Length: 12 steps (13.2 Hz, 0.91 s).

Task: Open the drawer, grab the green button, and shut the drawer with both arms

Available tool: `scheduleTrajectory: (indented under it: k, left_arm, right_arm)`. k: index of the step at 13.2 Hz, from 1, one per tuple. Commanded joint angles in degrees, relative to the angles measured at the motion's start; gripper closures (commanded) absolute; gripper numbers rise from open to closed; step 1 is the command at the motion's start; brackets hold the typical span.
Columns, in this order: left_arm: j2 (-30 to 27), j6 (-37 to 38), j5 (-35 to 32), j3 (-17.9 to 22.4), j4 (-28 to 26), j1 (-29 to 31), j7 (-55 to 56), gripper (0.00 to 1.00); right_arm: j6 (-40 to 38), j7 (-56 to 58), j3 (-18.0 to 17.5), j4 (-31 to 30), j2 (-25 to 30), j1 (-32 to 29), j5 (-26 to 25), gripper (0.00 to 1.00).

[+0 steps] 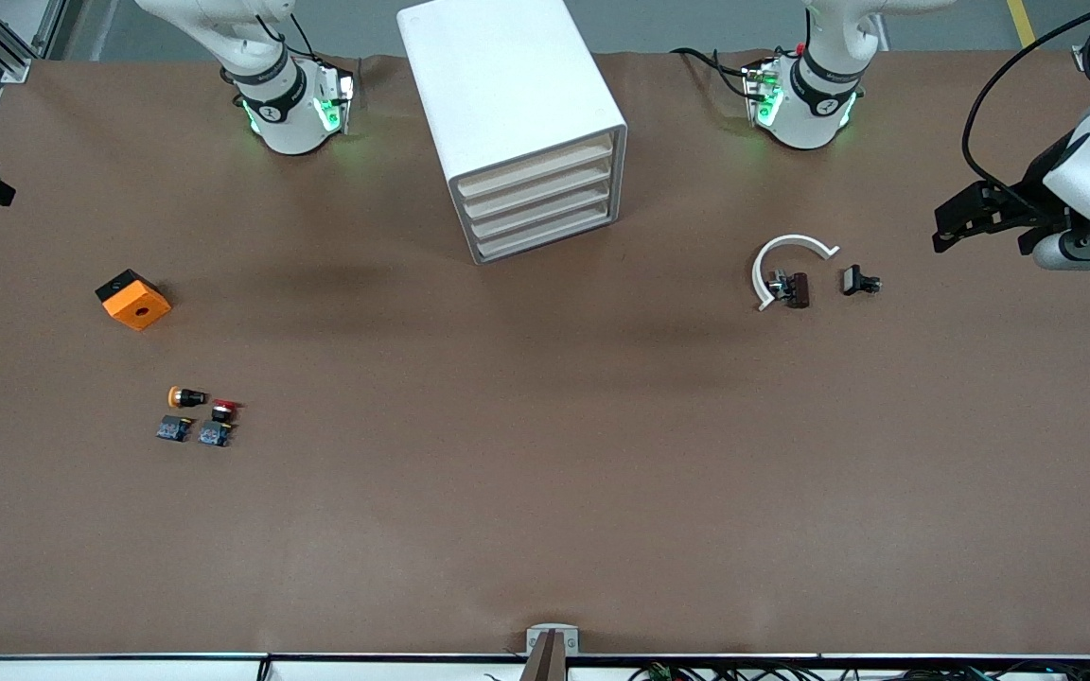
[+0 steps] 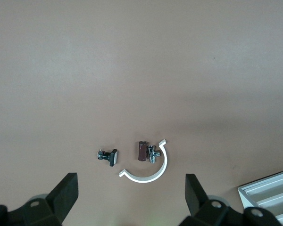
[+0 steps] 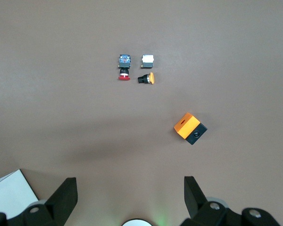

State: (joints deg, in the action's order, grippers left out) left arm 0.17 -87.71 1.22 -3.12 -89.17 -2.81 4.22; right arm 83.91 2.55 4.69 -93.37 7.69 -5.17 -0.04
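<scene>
Nothing of the task is seen done as both arms hang high above the brown table (image 1: 545, 530). At the right arm's end, the right gripper (image 3: 129, 188) is held above the tabletop with its fingers spread wide and nothing between them. An orange box (image 1: 133, 299) with a round hole in its top is seen below it. Nearer to the front camera, an orange-capped button (image 1: 185, 396) and a red-capped button (image 1: 224, 409) lie just beside each other. Two small blue blocks (image 1: 193, 431) lie just in front of them.

In the middle, between the two bases, a white cabinet (image 1: 507, 95) is set at an angle, and its four drawers (image 1: 540, 203) are all pushed in. The green-capped button cannot be found in any view. It is judged to be shut away in one of those drawers, though which one cannot be told.

Toward the left arm's end, a white curved clip (image 1: 786, 257) is laid around a small brown part (image 1: 796, 289), with a little black part (image 1: 859, 281) just beside it. The left gripper (image 2: 130, 181) is held over the tabletop at that end, fingers likewise spread and empty.

Everything is therefore left to do: a drawer is to be pulled open, the button lifted out, and the drawer pushed shut.
</scene>
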Motion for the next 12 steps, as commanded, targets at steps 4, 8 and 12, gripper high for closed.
scheduleTrajectory:
  k: [4,8,12]
  left_arm:
    - [0.27,0.78,-1.13,-0.39,0.92,0.44,0.17,0.0]
    - [1.94,0.87,-0.96,-0.3,0.66,0.88,0.61,0.0]
    - [5.27,1.31,-0.7,-0.04,0.57,0.97,0.79,0.0]
  right_arm:
    - [-0.15,-0.61,-0.56,-1.12,1.28,-0.81,0.47,0.0]
    - [-1.37,0.18,-0.64,-0.24,1.1,-0.72,0.39,0.0]
    - [-2.44,-0.44,-0.64,1.61,-0.22,-0.63,0.39,0.0]
